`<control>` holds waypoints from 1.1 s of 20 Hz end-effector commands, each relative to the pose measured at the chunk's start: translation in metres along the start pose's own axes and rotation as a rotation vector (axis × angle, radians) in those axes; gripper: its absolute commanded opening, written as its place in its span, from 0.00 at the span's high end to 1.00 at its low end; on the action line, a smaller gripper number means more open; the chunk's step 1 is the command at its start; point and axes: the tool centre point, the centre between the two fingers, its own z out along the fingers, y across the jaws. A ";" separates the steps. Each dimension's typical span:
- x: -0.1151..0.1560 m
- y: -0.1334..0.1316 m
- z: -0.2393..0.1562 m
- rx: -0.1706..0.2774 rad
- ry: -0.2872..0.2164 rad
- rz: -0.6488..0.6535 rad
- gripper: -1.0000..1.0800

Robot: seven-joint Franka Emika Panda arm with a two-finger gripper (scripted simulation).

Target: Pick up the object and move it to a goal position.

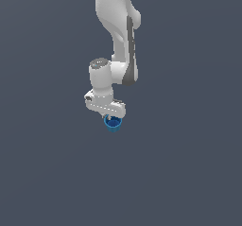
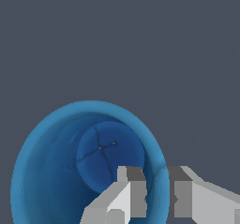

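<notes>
The object (image 1: pixel 112 125) is a small bright blue cup with a hollow top, sitting directly under the white arm's hand in the exterior view. The wrist view looks down into the object (image 2: pixel 56 171) and shows its round floor. My gripper (image 2: pixel 157 178) straddles the cup's wall, with one finger (image 2: pixel 133 185) inside the hollow and the other outside, closed against the rim. Seen from outside, the gripper (image 1: pixel 113 118) is mostly hidden between the hand and the cup. Whether the cup rests on the surface or hangs above it cannot be told.
A plain dark grey-blue surface (image 1: pixel 189 173) fills both views. The white arm (image 1: pixel 120 40) comes down from the top of the exterior view.
</notes>
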 end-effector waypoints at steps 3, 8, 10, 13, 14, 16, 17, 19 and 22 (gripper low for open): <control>0.004 0.006 -0.014 0.000 0.002 0.001 1.00; 0.012 0.019 -0.042 0.000 0.002 0.001 1.00; 0.017 0.025 -0.057 0.000 0.002 0.001 1.00; 0.024 0.037 -0.083 0.000 0.002 0.001 1.00; 0.027 0.041 -0.092 0.000 0.002 0.001 1.00; 0.033 0.050 -0.112 0.000 0.002 0.001 1.00; 0.035 0.054 -0.121 0.000 0.002 0.001 1.00; 0.041 0.062 -0.138 0.000 0.002 0.001 1.00; 0.048 0.072 -0.161 0.000 0.002 0.001 1.00</control>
